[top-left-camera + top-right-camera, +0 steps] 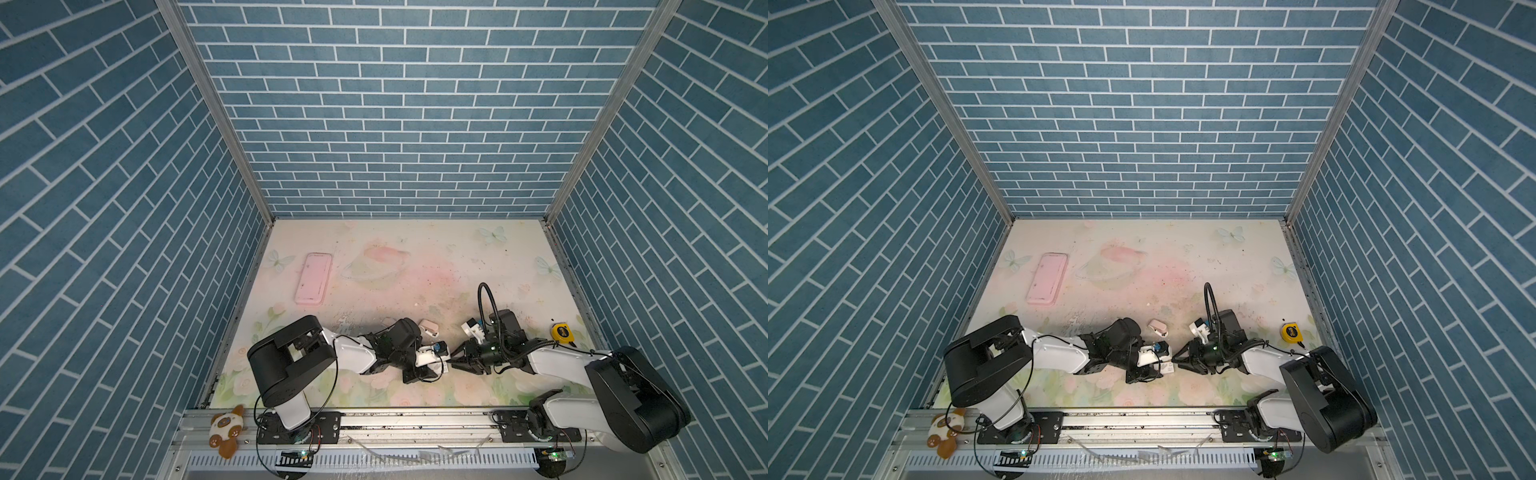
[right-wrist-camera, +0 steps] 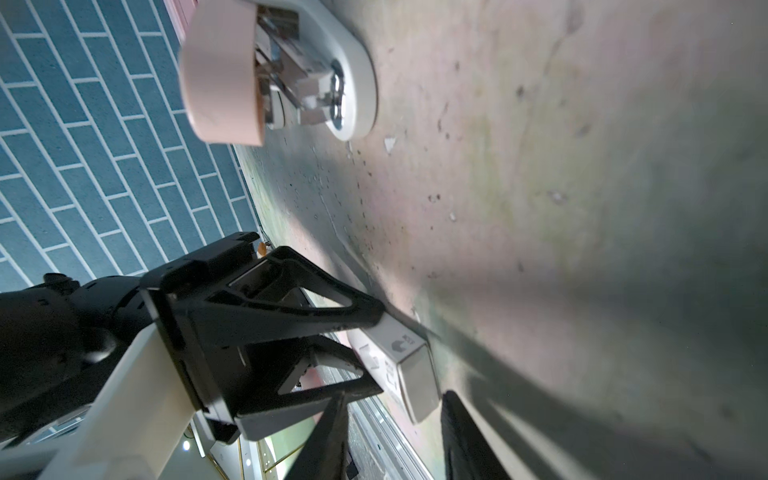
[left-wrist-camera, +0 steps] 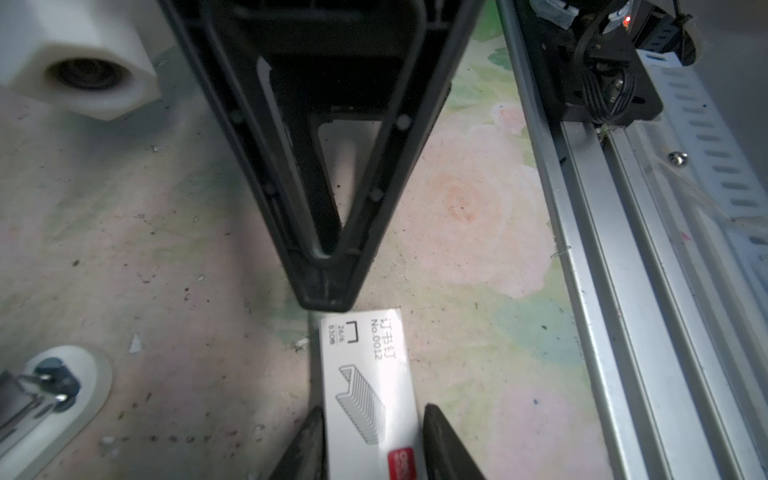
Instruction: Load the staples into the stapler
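Left gripper (image 3: 372, 412) has its fingers pressed on both long sides of the white staple box (image 3: 365, 374), red mark at the held end, a firm pinch. The box is close to the open pink-and-white stapler (image 1: 430, 328), on the stapler's side towards the arm bases. Right gripper (image 2: 397, 395) faces the box head-on, jaws standing apart, tips right at its grey free end.

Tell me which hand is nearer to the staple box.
Left. The left hand straddles the staple box, with a finger along each long side. The right hand faces it end-on, open, with its tips just reaching the box's free end.
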Controlling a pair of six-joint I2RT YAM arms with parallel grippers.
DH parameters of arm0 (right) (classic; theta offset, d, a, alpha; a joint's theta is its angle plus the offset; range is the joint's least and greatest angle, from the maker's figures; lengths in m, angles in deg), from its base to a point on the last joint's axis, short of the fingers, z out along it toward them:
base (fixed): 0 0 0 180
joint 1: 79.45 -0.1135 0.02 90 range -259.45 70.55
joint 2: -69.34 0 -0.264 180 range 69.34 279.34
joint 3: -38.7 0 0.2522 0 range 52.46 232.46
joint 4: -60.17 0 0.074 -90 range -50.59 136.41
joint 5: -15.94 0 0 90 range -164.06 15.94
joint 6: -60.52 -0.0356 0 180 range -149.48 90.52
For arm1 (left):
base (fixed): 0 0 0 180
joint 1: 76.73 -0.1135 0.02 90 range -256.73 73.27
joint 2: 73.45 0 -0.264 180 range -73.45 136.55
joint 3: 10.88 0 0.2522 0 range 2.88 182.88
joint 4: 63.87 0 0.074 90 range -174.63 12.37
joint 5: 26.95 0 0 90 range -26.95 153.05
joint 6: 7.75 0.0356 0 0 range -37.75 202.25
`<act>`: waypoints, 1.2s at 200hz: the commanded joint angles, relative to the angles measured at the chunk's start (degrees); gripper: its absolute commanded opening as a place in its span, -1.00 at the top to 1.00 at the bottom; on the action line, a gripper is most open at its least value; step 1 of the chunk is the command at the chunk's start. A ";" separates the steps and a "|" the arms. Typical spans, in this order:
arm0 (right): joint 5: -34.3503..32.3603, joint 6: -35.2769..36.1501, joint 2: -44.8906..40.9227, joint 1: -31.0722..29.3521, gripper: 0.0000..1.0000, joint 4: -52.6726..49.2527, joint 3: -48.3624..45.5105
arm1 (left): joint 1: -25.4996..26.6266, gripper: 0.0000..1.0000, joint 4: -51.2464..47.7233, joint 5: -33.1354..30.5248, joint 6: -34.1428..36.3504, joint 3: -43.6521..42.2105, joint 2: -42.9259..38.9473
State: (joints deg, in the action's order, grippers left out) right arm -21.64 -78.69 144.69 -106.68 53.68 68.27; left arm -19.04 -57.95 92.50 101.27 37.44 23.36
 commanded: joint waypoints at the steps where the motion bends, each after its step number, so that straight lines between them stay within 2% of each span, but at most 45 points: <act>1: 1.33 -0.41 1.34 -0.79 0.25 1.02 1.11 | 0.58 0.29 -7.00 -1.23 -0.04 -0.15 2.46; 31: 1.37 -0.45 2.16 -1.59 0.26 1.09 1.41 | 0.57 0.35 -7.73 -1.09 0.01 0.47 3.19; 85: 1.23 -0.95 3.05 -2.23 0.28 2.67 1.41 | 0.58 0.22 -7.82 -0.98 -0.09 0.55 3.20; 240: 1.28 -0.54 4.01 -2.57 0.28 3.31 0.80 | 1.46 0.15 -14.91 -1.34 2.86 2.35 2.62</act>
State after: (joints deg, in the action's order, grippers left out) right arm -20.92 -78.76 148.21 -108.82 57.11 68.58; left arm -18.23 -63.53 92.81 103.52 40.50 23.82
